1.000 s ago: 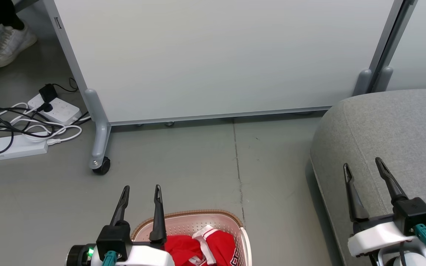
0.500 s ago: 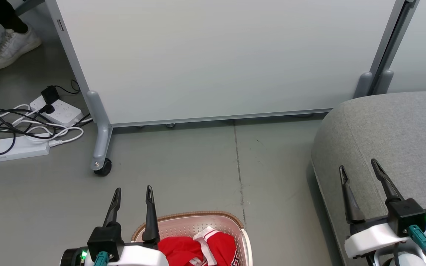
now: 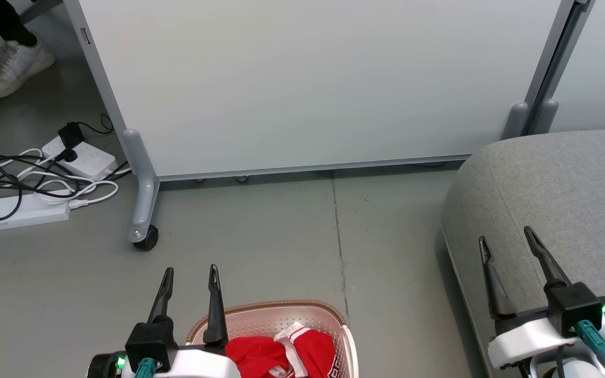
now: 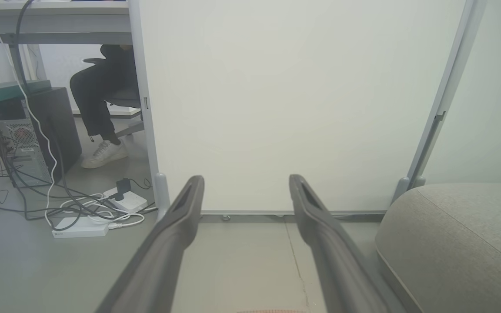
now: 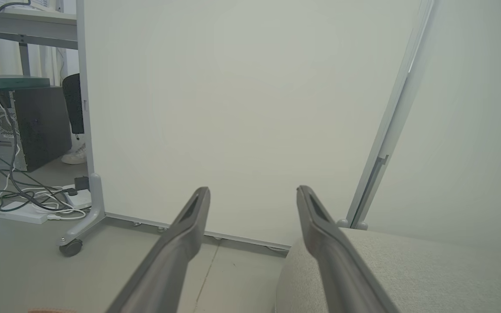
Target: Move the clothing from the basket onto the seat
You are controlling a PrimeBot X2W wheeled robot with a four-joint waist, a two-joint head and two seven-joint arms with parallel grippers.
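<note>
Little has changed in the last second. Both arms have slid a shade left and down in the head view, part of that being the camera's own nudge, and for the last half second they have sat almost motionless.

Your left gripper hovers over the left side of the basket. Its jaws are spread and empty, and its fingers point out across the floor rather than down. Your right gripper hangs above the left part of the seat, jaws likewise spread with nothing between them.

The clothing, a red heap with white bands, lies untouched in the basket at the bottom of the head view. The seat stands just right of the basket across a strip of floor, with nothing red on the part you can see.

By my reading the task hasn't started, since no garment is gripped. You'll likely need to tip the left jaws down into the basket for the first piece.
</note>
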